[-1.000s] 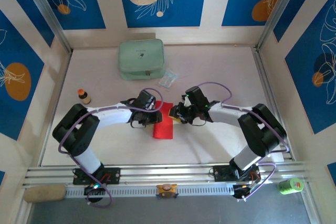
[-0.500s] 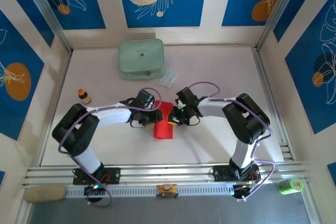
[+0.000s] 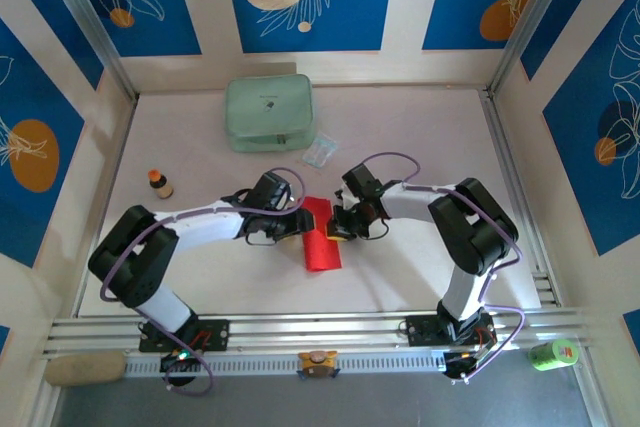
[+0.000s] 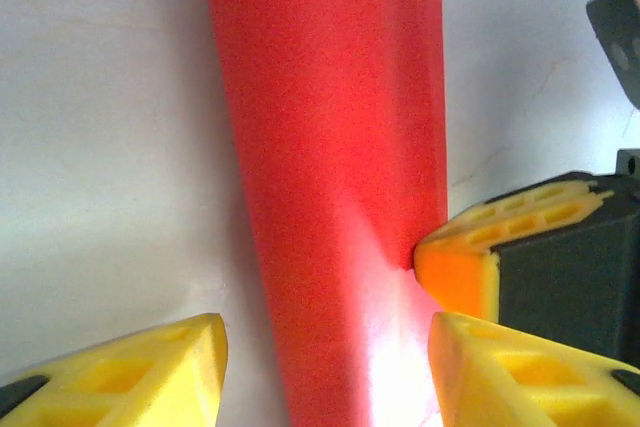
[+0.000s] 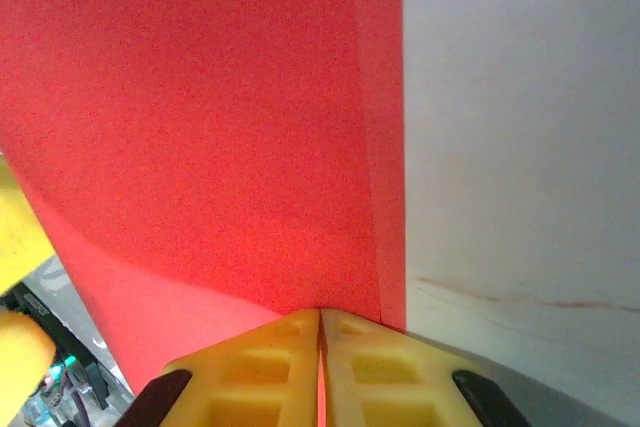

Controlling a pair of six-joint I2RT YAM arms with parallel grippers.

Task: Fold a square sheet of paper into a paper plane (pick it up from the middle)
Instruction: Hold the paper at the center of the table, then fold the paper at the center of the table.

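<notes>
The bright red square sheet of paper [image 3: 321, 244] lies folded into a long narrow strip on the white table, between my two grippers. My left gripper [image 3: 292, 228] stands open at the strip's left side. In the left wrist view its yellow fingertips [image 4: 140, 372] straddle the paper [image 4: 330, 137] without pinching it. My right gripper [image 3: 337, 231] is shut on the strip's right edge. In the right wrist view the paper [image 5: 200, 117] runs in between the closed pads [image 5: 270, 357], a thin red line showing in the seam. The right gripper's orange fingertip [image 4: 462, 269] touches the paper edge in the left wrist view.
A pale green pouch [image 3: 268, 113] sits at the back of the table, with a small clear plastic packet [image 3: 321, 151] just in front of it. A small brown bottle [image 3: 159, 183] stands at the left. Metal rails border the near edge.
My right gripper came down to the paper and shut on its right edge. The left jaws have widened. The strip's near end has swung slightly to the right.
</notes>
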